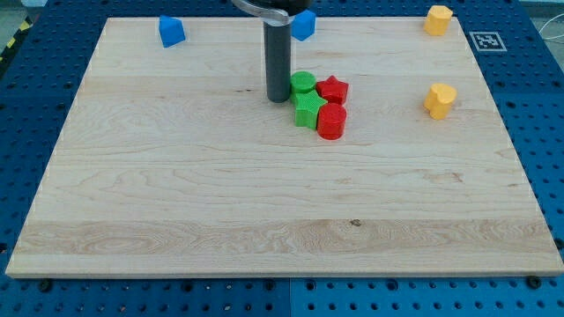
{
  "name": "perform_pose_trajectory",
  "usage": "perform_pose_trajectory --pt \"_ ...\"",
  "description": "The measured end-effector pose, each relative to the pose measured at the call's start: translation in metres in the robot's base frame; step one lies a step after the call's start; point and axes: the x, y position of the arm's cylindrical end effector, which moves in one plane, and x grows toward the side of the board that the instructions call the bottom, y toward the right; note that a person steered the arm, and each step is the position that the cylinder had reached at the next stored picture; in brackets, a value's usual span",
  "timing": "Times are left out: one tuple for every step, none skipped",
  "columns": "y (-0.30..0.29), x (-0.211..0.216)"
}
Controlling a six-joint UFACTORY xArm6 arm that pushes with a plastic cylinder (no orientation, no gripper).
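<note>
My tip rests on the wooden board just left of a tight cluster of blocks, touching or almost touching the green round block. Below that block lies a green star-shaped block. To their right sit a red star-shaped block and a red cylinder. The dark rod rises from the tip toward the view's top.
A blue block lies near the top left of the board, another blue block just right of the rod at the top. A yellow block sits at the top right and a yellow heart-like block lower at the right.
</note>
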Motion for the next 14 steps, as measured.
perform_pose_trajectory --pt "0.000 0.000" --pt "0.000 0.001" --pt "0.000 0.001" --pt "0.000 0.001" --pt "0.000 0.001" --pt "-0.008 0.005" --pt "-0.022 0.027" --pt "-0.017 0.052" --pt "-0.008 0.066" --pt "-0.008 0.075" --pt "-0.016 0.109" --pt "-0.019 0.133" --pt "-0.019 0.134" --pt "-0.026 0.161"
